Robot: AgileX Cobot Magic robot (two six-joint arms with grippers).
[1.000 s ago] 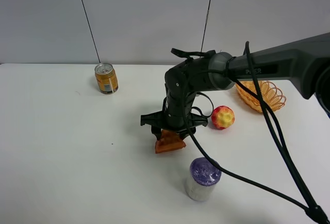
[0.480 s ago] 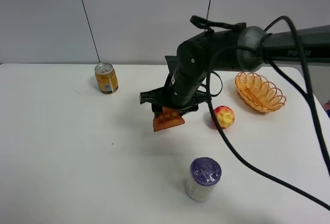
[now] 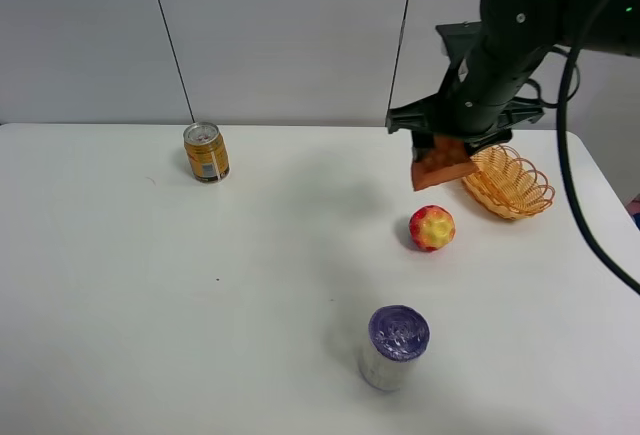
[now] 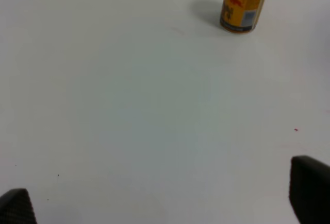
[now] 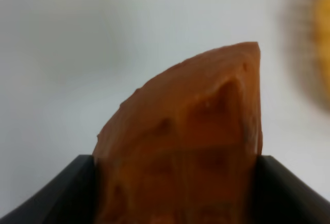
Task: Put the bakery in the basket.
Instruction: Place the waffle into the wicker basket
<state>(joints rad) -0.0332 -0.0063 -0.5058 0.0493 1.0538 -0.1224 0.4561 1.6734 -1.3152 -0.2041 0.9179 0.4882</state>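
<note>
My right gripper (image 3: 444, 155) is shut on the orange-brown waffle wedge (image 3: 441, 167) and holds it in the air, just left of the orange woven basket (image 3: 507, 182) at the table's right. In the right wrist view the waffle (image 5: 191, 141) fills the frame between the dark fingers (image 5: 56, 193), and the basket shows as a blurred orange edge (image 5: 314, 44). The left arm is out of the high view. In the left wrist view only two dark fingertips (image 4: 309, 188) show, far apart, over bare table: the left gripper (image 4: 162, 203) is open and empty.
A red-yellow round fruit (image 3: 432, 228) lies below the held waffle. A purple-lidded white jar (image 3: 395, 347) stands near the front. An orange drink can (image 3: 206, 151) stands at the back left, also in the left wrist view (image 4: 243, 3). The table (image 3: 150, 285) is white.
My right gripper has lifted the waffle off the table and carried it up and to the right, from the table's middle to just beside the basket.
</note>
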